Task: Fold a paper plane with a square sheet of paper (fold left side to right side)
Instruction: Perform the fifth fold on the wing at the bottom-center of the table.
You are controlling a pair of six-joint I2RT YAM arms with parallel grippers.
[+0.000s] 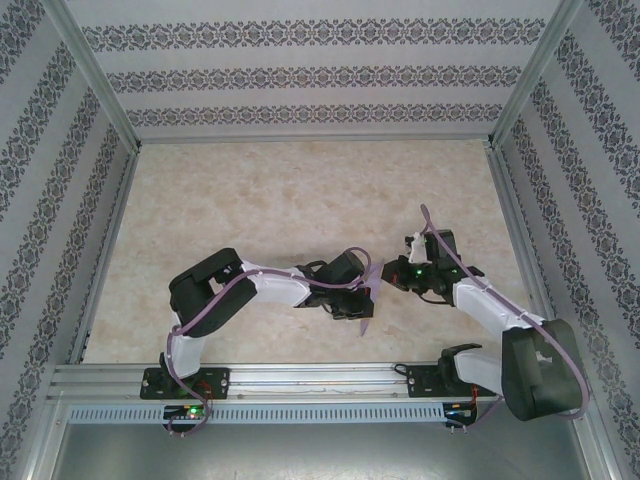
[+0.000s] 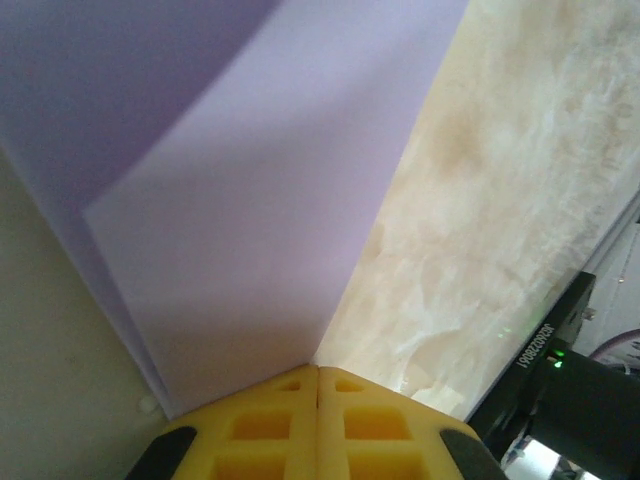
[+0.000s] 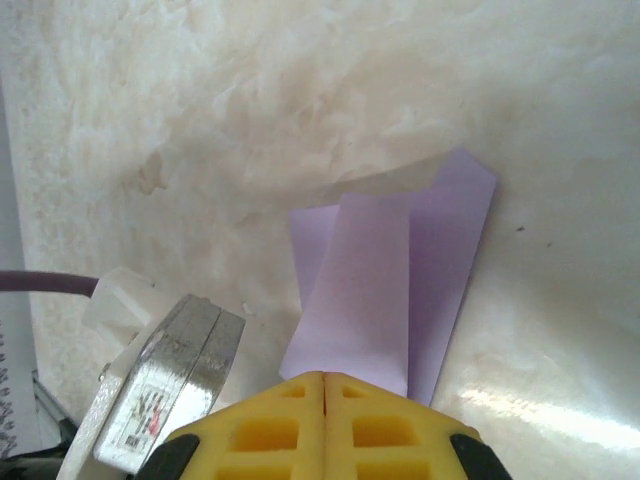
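Observation:
The lavender sheet of paper [image 1: 369, 305] is folded into a narrow, layered shape and hangs between the two arms near the table's front middle. My left gripper [image 1: 360, 292] comes at it from the left. In the left wrist view its yellow fingertips [image 2: 300, 400] are pressed together, with the paper [image 2: 250, 200] running from their tip, and the left gripper [image 2: 318, 368] is shut on it. My right gripper [image 1: 393, 274] meets it from the right. In the right wrist view the right gripper [image 3: 325, 377] is shut on the near edge of the layered paper [image 3: 370, 280], which casts a shadow on the table.
The marbled beige tabletop [image 1: 300, 200] stretches behind the arms, enclosed by patterned walls [image 1: 300, 75] and metal frame posts. A silver labelled part of the left arm [image 3: 165, 385] sits close beside the right fingers. The black right arm with a green light [image 2: 570, 395] stands near the left gripper.

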